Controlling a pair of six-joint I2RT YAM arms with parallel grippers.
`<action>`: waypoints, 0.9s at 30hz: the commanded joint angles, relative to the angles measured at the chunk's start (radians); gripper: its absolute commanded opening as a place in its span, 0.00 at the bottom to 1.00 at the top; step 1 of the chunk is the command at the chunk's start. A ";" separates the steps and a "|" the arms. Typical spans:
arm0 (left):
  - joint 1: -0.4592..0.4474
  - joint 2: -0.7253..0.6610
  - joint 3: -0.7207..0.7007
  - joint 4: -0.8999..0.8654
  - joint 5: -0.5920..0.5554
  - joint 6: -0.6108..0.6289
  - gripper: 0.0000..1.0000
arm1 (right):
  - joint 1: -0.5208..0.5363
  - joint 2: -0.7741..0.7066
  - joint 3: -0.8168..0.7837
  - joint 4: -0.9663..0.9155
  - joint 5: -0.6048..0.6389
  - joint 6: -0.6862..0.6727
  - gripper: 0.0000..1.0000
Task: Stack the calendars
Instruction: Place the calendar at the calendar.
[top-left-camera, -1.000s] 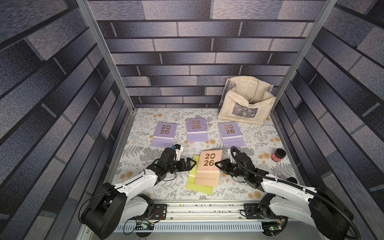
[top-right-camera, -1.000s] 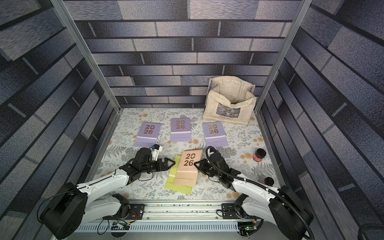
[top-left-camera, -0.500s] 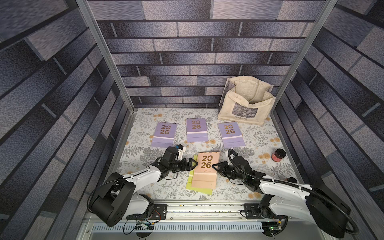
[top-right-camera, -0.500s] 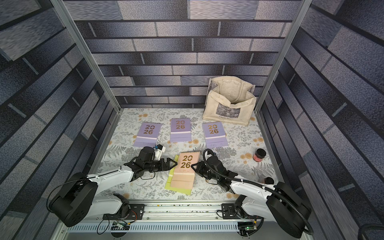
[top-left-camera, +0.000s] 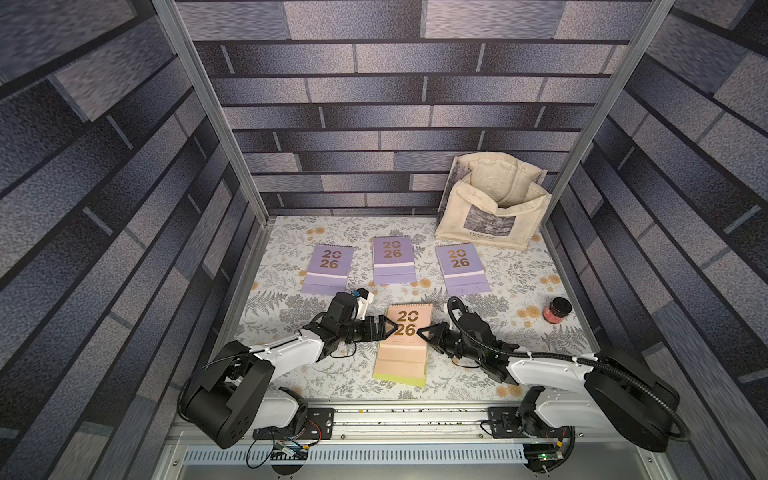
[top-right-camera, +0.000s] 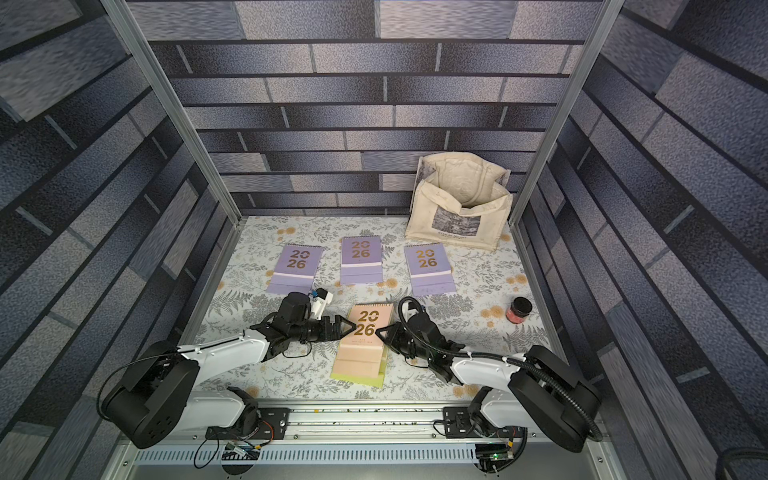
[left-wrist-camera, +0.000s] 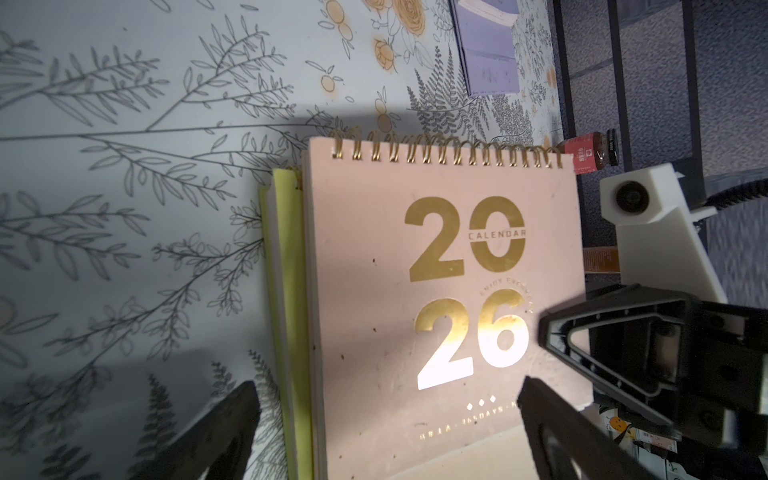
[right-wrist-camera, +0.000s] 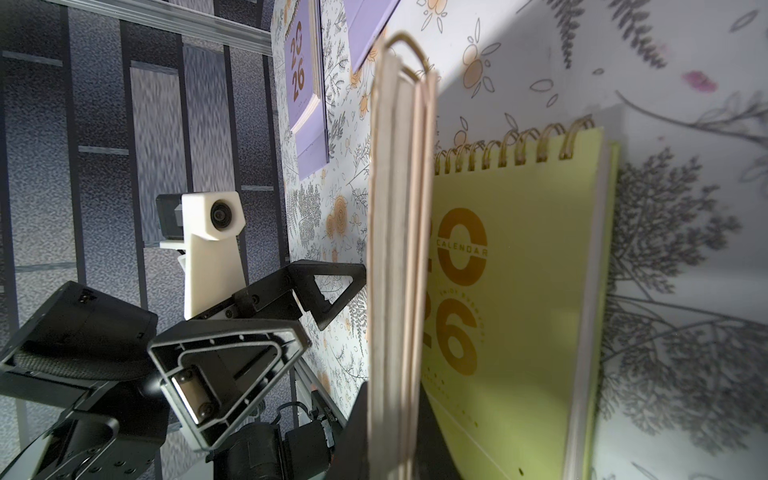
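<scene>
The peach calendar hangs just above the yellow-green calendar and covers most of it. My right gripper is shut on the peach one's right edge, which shows edge-on with the yellow-green cover beneath. My left gripper stands open at the left edge of the peach cover, holding nothing. A yellow-green strip shows beside it. Three lavender calendars lie flat in a row behind.
A cream tote bag stands open at the back right corner. A small red jar sits by the right wall. Brick-patterned walls close in the floral mat on three sides; the arm bases line the front rail.
My right gripper has carried the peach calendar a little left, so it now covers more of the yellow-green one. My left gripper has stayed nearly still at the peach calendar's left edge.
</scene>
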 joint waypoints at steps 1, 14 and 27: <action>0.009 0.007 0.021 0.019 0.016 0.014 1.00 | 0.014 -0.001 -0.030 -0.014 0.013 0.004 0.00; 0.009 0.010 0.019 0.026 0.013 0.010 1.00 | 0.014 -0.001 -0.023 -0.056 -0.061 -0.072 0.00; 0.009 -0.013 0.017 0.011 0.010 0.014 1.00 | 0.013 0.018 -0.039 -0.057 -0.051 -0.065 0.00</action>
